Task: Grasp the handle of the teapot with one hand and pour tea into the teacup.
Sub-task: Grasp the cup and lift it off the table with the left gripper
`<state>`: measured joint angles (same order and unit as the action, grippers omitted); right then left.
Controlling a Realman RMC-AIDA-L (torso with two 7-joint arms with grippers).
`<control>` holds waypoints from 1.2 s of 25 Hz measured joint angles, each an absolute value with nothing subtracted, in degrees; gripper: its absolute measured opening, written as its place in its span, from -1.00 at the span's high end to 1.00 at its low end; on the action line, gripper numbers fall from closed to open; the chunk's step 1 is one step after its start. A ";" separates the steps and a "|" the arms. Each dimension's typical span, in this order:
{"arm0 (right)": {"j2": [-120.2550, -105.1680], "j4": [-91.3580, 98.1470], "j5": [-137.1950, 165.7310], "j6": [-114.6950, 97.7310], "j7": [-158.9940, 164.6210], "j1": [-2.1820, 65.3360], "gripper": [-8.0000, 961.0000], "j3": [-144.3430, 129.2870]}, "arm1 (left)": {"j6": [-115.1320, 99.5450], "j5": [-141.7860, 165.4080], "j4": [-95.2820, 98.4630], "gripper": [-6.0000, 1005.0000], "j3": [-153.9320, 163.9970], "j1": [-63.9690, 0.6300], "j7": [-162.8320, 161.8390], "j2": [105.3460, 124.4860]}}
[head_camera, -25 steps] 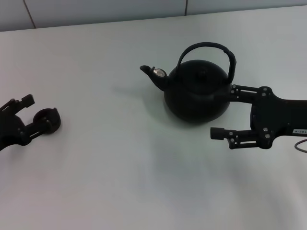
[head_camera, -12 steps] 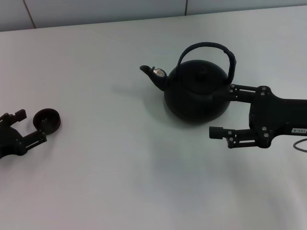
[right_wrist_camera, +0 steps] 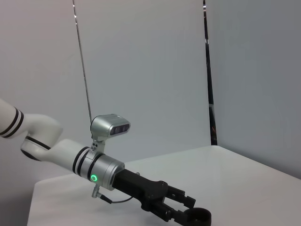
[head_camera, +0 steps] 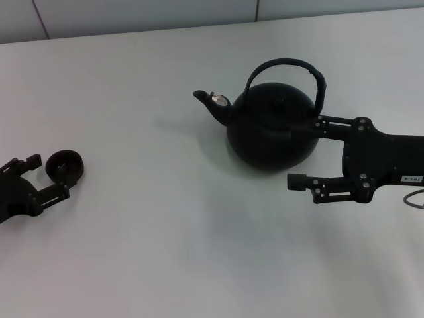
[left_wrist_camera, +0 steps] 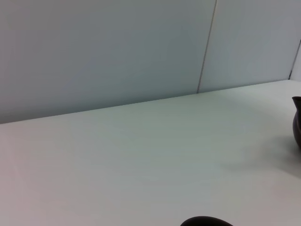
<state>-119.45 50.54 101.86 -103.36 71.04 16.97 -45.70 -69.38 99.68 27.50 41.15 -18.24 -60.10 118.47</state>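
The matte-black teapot [head_camera: 270,127] stands upright on the white table, spout pointing left, with its arched handle [head_camera: 285,64] over the lid. My right gripper [head_camera: 309,154] is open at the pot's right side. Its far finger [head_camera: 330,123] lies against the pot's body, right by the handle's lower end, and its near finger [head_camera: 301,181] is in front of the pot. The small black teacup [head_camera: 64,165] stands at the far left. My left gripper [head_camera: 48,177] is open with the cup at its fingertips. The cup's rim [left_wrist_camera: 204,221] shows in the left wrist view. The right wrist view shows the left gripper [right_wrist_camera: 178,208] by the cup [right_wrist_camera: 196,217].
The white table [head_camera: 165,218] reaches back to a grey panelled wall [head_camera: 146,13]. The teapot's spout [left_wrist_camera: 297,117] shows at the edge of the left wrist view. A dark cable [head_camera: 416,199] loops beside my right arm.
My left gripper has come down toward the table, with the cup still at its fingertips. The right gripper has stayed in place beside the teapot.
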 joint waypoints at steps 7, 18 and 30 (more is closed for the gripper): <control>-119.44 50.54 101.86 -103.36 71.18 17.05 -0.70 -45.70 | -68.62 99.60 26.71 -0.54 41.22 -19.01 -60.12 118.48; -119.45 50.54 101.87 -103.36 71.36 17.08 -0.70 -45.70 | -67.71 99.59 25.89 -0.51 41.45 -19.63 -60.12 118.49; -119.45 50.54 101.87 -103.36 71.81 17.23 -0.70 -45.70 | -66.28 99.51 25.83 -0.48 42.56 -19.89 -60.20 118.50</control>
